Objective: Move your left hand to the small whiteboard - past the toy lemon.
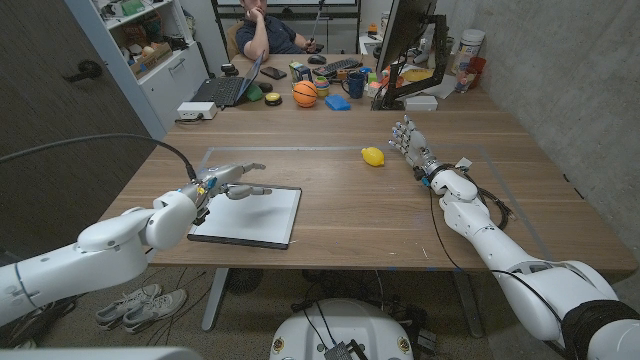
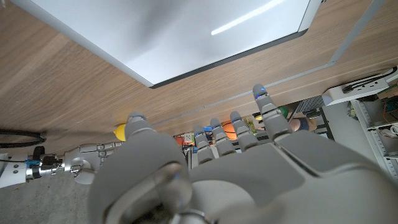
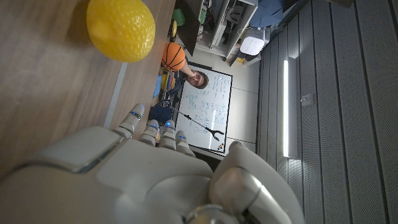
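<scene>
The small whiteboard (image 1: 250, 214) lies on the wooden table at front left, its white face (image 2: 186, 31) blank. My left hand (image 1: 232, 181) hovers at the board's far left corner, fingers (image 2: 239, 130) stretched out and apart, holding nothing. The yellow toy lemon (image 1: 373, 155) sits mid-table, to the right of the board; it also appears close ahead of my right hand (image 3: 155, 180) as a yellow lemon (image 3: 120, 27). My right hand (image 1: 408, 138) stands upright just right of the lemon, fingers extended, empty.
The table's far end holds a laptop (image 1: 222, 90), a toy basketball (image 1: 305, 93), a blue mug (image 1: 355, 84), a monitor (image 1: 405, 40) and small clutter. A person (image 1: 263, 30) sits behind. Cables trail beside my right forearm (image 1: 470, 205).
</scene>
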You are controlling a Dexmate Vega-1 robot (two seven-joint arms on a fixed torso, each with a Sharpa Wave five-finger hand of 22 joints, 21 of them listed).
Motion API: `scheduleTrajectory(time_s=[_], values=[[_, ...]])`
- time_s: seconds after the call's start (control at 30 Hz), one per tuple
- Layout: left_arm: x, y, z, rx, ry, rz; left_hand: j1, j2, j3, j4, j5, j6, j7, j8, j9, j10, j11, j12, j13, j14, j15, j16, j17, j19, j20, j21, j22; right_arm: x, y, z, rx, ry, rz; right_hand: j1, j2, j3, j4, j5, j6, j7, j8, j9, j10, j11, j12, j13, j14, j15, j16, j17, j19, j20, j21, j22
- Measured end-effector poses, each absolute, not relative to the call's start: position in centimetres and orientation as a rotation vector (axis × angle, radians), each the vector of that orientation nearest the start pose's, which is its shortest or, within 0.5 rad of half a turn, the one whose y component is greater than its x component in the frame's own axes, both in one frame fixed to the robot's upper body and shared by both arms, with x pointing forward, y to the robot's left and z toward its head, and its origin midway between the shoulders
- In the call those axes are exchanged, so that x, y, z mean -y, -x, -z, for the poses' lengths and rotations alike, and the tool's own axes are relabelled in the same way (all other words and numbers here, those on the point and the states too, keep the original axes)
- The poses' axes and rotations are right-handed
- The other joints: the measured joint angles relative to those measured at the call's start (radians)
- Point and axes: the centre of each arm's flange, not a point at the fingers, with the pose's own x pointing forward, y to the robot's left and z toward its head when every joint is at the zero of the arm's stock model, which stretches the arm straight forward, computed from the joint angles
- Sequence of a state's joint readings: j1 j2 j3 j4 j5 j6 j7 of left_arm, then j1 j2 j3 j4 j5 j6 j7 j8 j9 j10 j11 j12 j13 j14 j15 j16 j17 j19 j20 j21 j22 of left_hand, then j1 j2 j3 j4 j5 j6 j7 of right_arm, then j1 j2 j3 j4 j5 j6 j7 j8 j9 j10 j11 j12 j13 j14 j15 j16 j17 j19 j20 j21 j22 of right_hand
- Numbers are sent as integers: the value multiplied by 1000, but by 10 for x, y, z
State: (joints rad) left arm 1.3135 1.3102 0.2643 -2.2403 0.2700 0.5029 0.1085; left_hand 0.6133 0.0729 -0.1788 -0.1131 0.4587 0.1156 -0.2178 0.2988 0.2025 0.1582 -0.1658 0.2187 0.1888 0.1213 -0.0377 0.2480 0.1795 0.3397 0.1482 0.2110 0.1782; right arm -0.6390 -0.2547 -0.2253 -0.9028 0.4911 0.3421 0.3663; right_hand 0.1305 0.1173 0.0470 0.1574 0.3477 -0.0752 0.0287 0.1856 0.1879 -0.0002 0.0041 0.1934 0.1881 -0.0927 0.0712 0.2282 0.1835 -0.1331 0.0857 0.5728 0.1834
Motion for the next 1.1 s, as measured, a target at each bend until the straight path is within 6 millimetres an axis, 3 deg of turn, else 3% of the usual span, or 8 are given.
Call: scheduleTrajectory(time_s=[0.4,0.93,1.1], values=[[-306,-490,30,349,-1535,-41,88,22,37,-36,-16,94,2,23,0,59,-6,0,0,35,0,0,0,23,-2,0,1,264,-701,13,597,-48,-358,-4,4,0,0,0,0,0,0,0,0,0,0,0,0,0,0,0,0,0,0,0],[-303,-491,31,317,-1552,-29,123,26,52,-40,-30,156,-3,42,0,97,0,0,5,44,2,-5,0,23,-2,-4,1,266,-699,13,599,-47,-355,-8,0,0,0,0,0,0,0,0,0,0,0,0,0,0,0,0,4,4,-4,0],[-302,-492,30,307,-1556,-18,135,27,59,-38,-46,186,-4,46,0,76,5,-9,5,44,2,-13,0,26,-5,-8,1,266,-698,14,599,-48,-354,-8,0,0,0,0,0,0,0,0,0,0,0,0,0,0,0,0,4,4,-4,0]])
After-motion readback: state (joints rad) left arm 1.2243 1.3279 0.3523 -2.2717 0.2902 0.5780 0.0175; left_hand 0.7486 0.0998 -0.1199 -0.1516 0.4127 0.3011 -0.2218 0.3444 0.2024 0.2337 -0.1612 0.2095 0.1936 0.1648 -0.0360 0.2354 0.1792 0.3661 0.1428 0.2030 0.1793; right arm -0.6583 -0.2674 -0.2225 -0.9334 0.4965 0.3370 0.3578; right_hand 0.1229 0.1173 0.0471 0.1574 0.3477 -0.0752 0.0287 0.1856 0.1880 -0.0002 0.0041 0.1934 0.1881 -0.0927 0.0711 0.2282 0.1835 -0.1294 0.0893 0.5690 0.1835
